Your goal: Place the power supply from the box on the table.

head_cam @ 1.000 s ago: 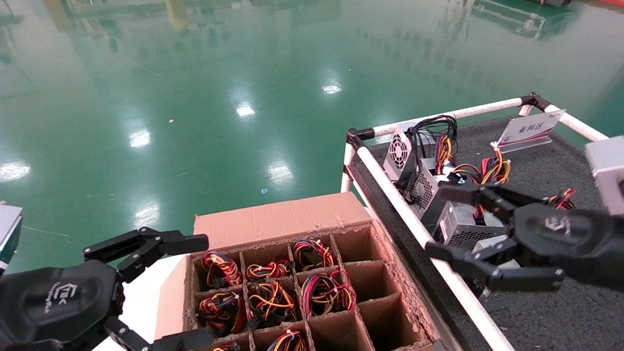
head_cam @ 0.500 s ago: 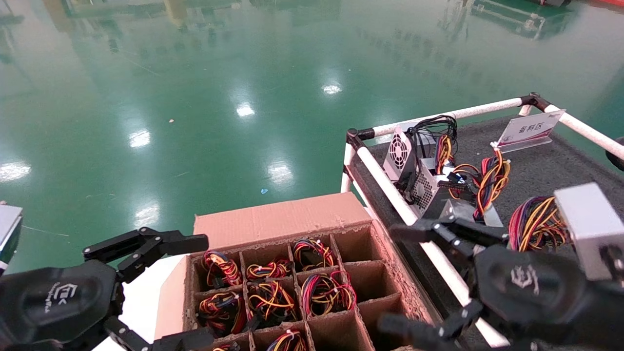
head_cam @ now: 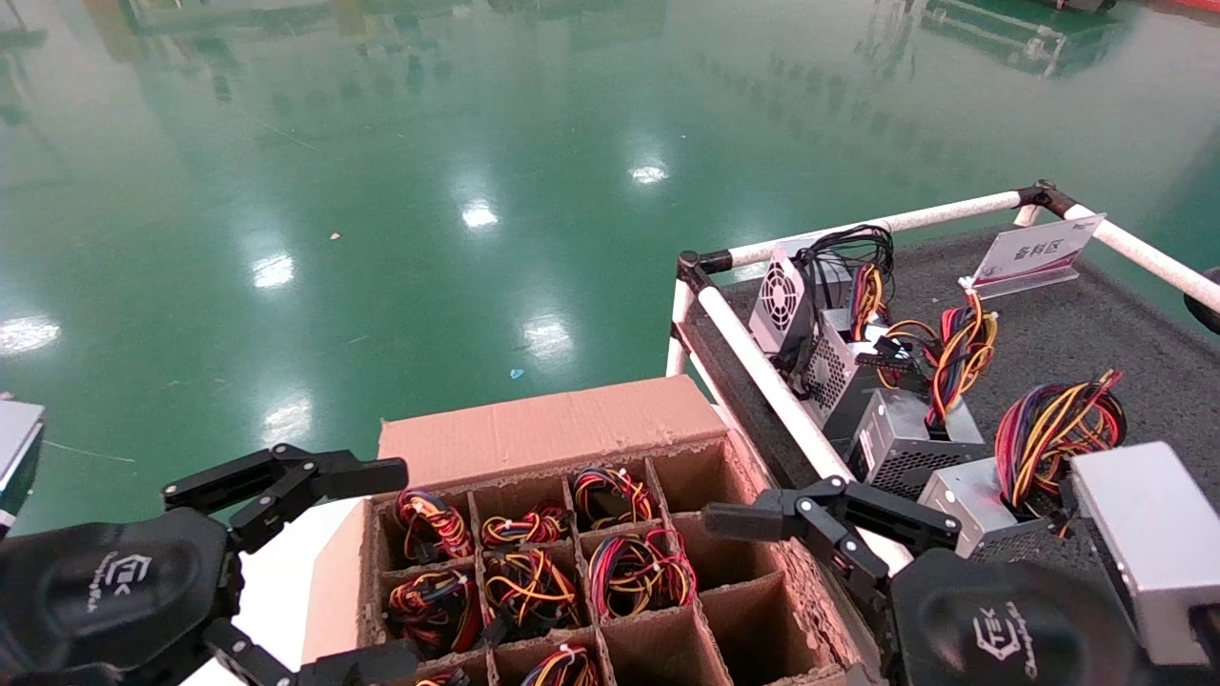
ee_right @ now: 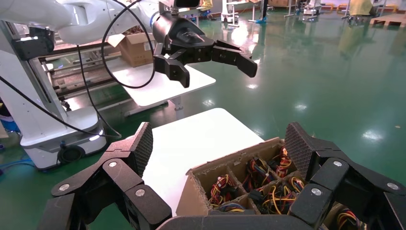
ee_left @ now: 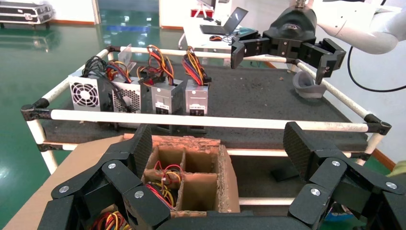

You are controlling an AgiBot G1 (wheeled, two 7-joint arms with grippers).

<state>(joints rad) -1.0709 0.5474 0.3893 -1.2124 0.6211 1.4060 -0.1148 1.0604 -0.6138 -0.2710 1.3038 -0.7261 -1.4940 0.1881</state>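
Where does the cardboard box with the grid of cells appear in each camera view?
Head view: box at bottom centre, beside the table.
Left wrist view: box low, between the open left end effector and the table.
Right wrist view: box at bottom centre.
Shared landmark: the coloured wires inside its cells.

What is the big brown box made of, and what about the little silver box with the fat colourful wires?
The box looks like plain brown cardboard: matte, with frayed, crumbly edges. The power supply looks like bare silver-grey metal with a dull sheen and tiny vent holes. Its wires seem plastic-coated.

Wire bundles (head_cam: 534,581) fill the box's (head_cam: 543,429) left cells.
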